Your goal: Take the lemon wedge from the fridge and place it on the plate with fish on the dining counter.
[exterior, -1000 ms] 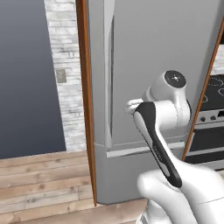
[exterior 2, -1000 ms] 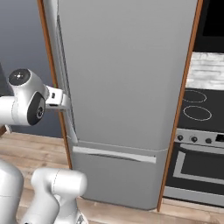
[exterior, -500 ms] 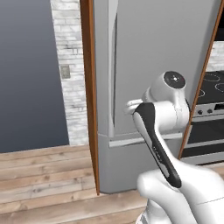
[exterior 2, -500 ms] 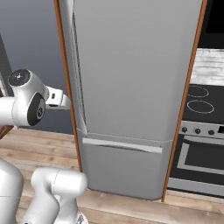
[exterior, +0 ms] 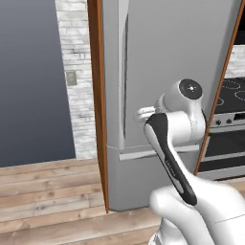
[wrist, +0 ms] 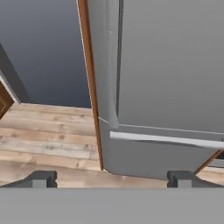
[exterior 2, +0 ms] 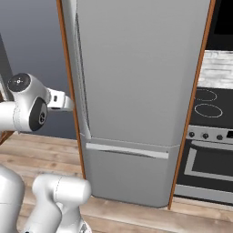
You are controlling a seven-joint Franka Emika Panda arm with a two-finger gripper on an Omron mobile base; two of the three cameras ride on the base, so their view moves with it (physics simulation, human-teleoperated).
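The fridge (exterior: pixel 172 48) (exterior 2: pixel 136 68) (wrist: pixel 170 65) stands shut in front of me, tall and plain grey, with a drawer front below. Its long vertical handle (exterior: pixel 123 72) (exterior 2: pixel 81 77) (wrist: pixel 119 57) runs down the door's left edge. My gripper (wrist: pixel 113 179) is open with nothing between its fingertips (wrist: pixel 41 178), and it hangs a short way off the fridge's lower left corner, touching nothing. My hand (exterior: pixel 146 114) (exterior 2: pixel 61 101) points toward the handle side. The lemon wedge is hidden; the plate, the fish and the dining counter are out of view.
Brown wood panels (exterior: pixel 95 95) (exterior 2: pixel 66 68) frame the fridge. A stove top (exterior 2: pixel 207 102) with an oven (exterior 2: pixel 209 164) below it stands to the right. A brick strip (exterior: pixel 72 57) and a dark grey wall (exterior: pixel 28 76) lie to the left. The floor (wrist: pixel 48 131) is wood planks.
The whole picture has shifted: the base has moved, and the fridge now sits further right and a little farther away. The arm keeps its pose and the gripper stays open.
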